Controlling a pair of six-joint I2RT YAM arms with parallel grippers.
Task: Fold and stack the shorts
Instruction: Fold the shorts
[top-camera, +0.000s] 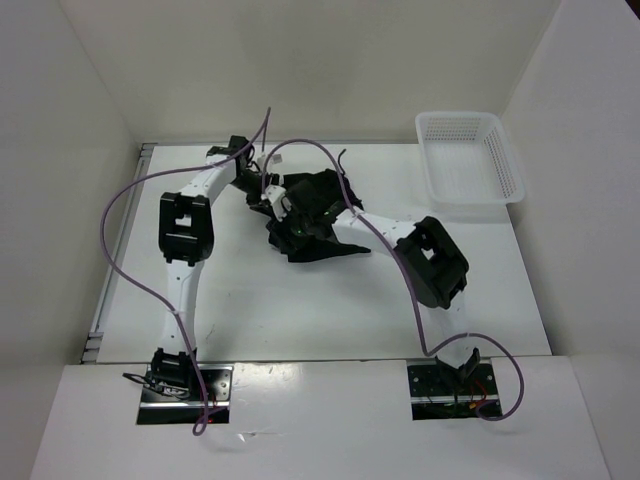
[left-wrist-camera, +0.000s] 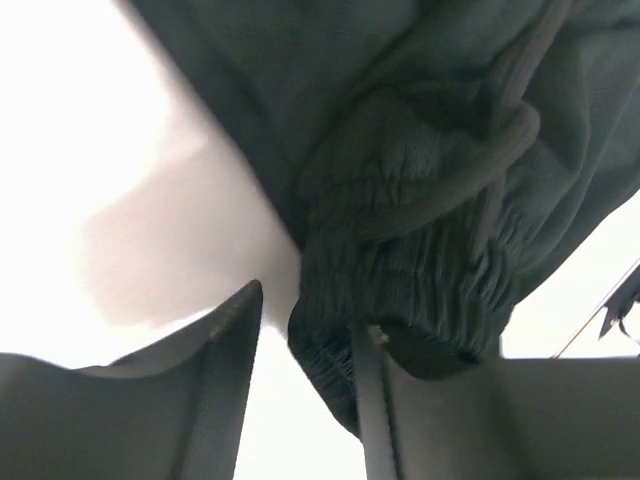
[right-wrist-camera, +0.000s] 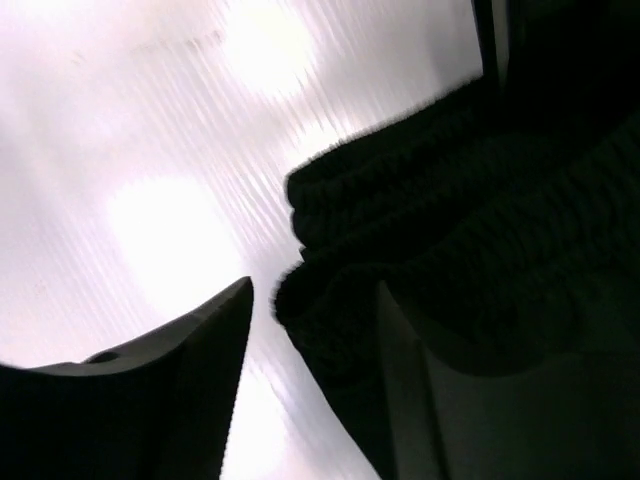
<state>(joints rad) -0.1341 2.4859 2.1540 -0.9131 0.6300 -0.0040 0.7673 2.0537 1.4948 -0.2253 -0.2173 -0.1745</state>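
The black shorts (top-camera: 312, 208) lie crumpled on the white table, a little back of the middle. My left gripper (top-camera: 268, 193) is at their left edge. In the left wrist view it (left-wrist-camera: 305, 370) is open, with the gathered elastic waistband (left-wrist-camera: 420, 290) and drawstring (left-wrist-camera: 470, 170) resting against its right finger (left-wrist-camera: 372, 410). My right gripper (top-camera: 298, 236) is at the shorts' front edge. In the right wrist view it (right-wrist-camera: 310, 345) is open, with a black fabric edge (right-wrist-camera: 400, 230) partly between the fingers, against the right one (right-wrist-camera: 400, 380).
A white plastic lattice basket (top-camera: 470, 155) stands at the back right of the table. White walls close in the table (top-camera: 300, 310) at the back and both sides. Purple cables loop over both arms.
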